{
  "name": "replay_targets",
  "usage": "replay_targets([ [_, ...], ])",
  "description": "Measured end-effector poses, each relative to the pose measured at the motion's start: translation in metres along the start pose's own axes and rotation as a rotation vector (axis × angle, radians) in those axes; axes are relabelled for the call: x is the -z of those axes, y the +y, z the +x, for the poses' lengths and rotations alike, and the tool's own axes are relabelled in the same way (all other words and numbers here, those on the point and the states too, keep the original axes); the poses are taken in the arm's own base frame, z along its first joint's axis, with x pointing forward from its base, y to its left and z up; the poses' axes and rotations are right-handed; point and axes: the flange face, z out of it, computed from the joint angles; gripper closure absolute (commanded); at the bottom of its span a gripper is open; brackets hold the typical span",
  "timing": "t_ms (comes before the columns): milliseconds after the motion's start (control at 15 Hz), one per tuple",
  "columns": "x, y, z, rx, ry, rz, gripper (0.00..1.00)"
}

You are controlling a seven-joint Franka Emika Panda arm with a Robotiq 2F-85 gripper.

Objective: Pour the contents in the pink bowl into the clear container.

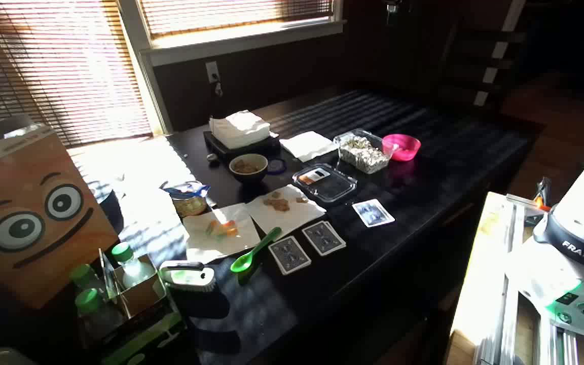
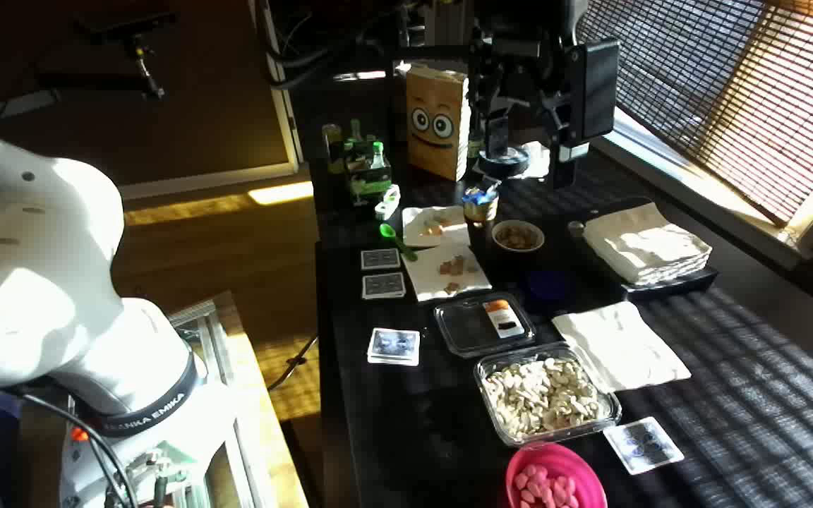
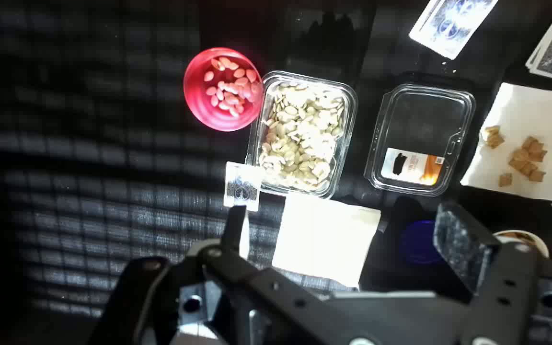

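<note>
In the wrist view the dark table (image 3: 89,143) spreads widest to the left, past the pink bowl (image 3: 201,106), which stands upright well inside the table's edge and holds pinkish seeds (image 3: 235,93). The bowl's rim reaches a corner of the clear container (image 3: 310,80); whether the two touch is hard to tell. The container holds a broad heap of pale seeds (image 3: 302,143). A playing card (image 3: 242,186) and a folded white napkin (image 3: 326,239) lie close to its lower end, so room is tight there; on its right a narrow strip of table parts it from a labelled clear lid (image 3: 412,165). In an exterior view a card stack (image 2: 393,346) lies nearer the table's edge. The gripper (image 3: 342,220) hangs over the table, well apart from bowl and container, its two fingers (image 3: 460,242) spread wide and its grip free.
</note>
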Motion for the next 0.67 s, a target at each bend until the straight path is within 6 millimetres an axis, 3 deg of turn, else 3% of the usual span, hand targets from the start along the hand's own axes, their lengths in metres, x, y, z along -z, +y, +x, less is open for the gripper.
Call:
replay_targets([
  [400,-0.003,0.000,0.000,-0.005,-0.008,0.001,0.00],
  [533,-0.028,-0.001,-0.002,-0.013,-0.050,0.002,0.00],
  [667,-0.071,-0.002,-0.005,-0.019,-0.082,-0.028,0.00],
])
